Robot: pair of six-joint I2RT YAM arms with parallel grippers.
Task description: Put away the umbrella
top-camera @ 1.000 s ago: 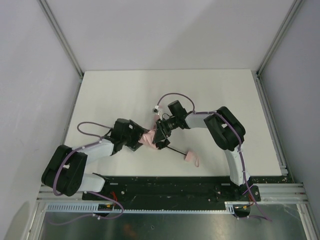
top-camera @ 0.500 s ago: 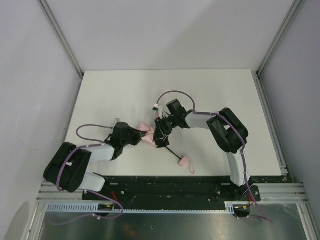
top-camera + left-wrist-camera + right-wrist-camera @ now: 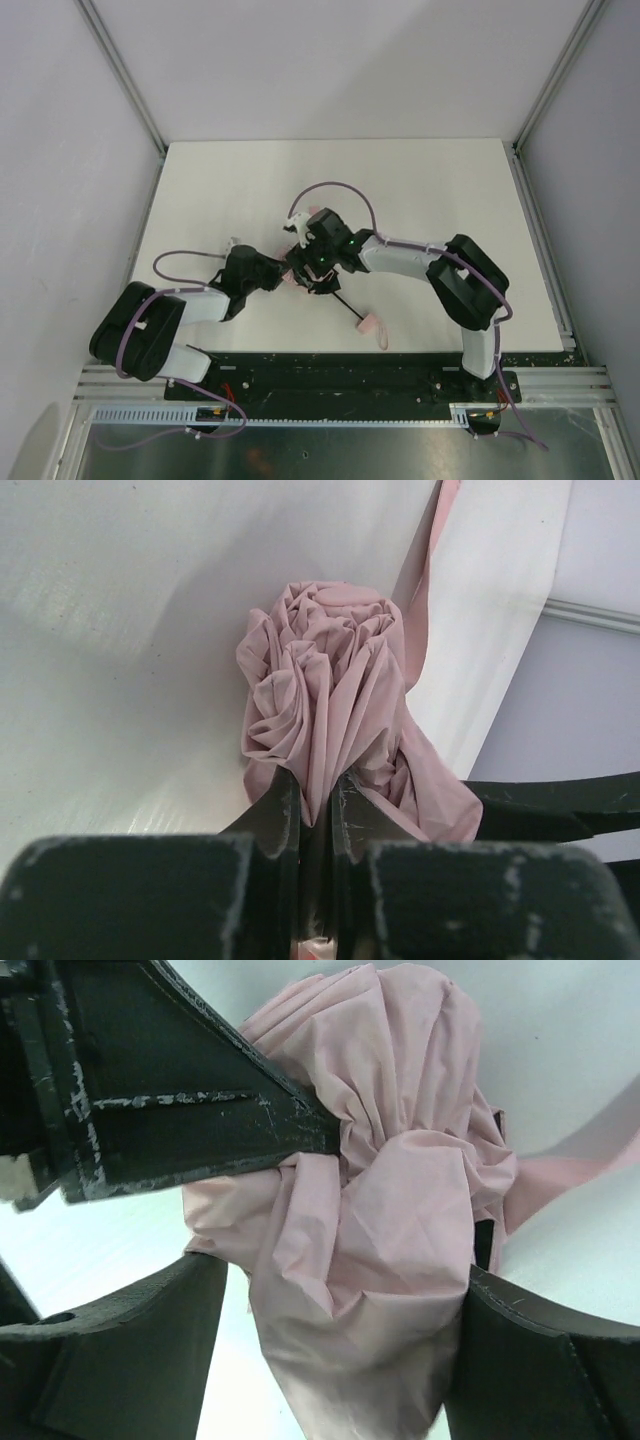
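The umbrella (image 3: 291,279) lies on the white table, its pale pink fabric bunched between the two grippers. Its thin black shaft (image 3: 343,303) runs down-right to the small pink handle (image 3: 368,323) with its strap. My left gripper (image 3: 272,276) is shut on a fold of the fabric; in the left wrist view the fold (image 3: 322,680) is pinched between the left gripper (image 3: 315,780) fingers. My right gripper (image 3: 308,268) stands open around the bundle (image 3: 380,1160). In the right wrist view the right gripper (image 3: 345,1270) fingers straddle the cloth, with a gap on the left side.
The white table (image 3: 430,190) is bounded by grey walls with metal frame rails on the left, right and back. The left gripper's black finger (image 3: 190,1110) crosses the right wrist view close to the cloth. Both arms' cables loop above the table.
The left gripper has closed on the fabric. The right gripper has opened and risen a little over the bundle. The handle end has slid a little left and nearer the arms' bases.
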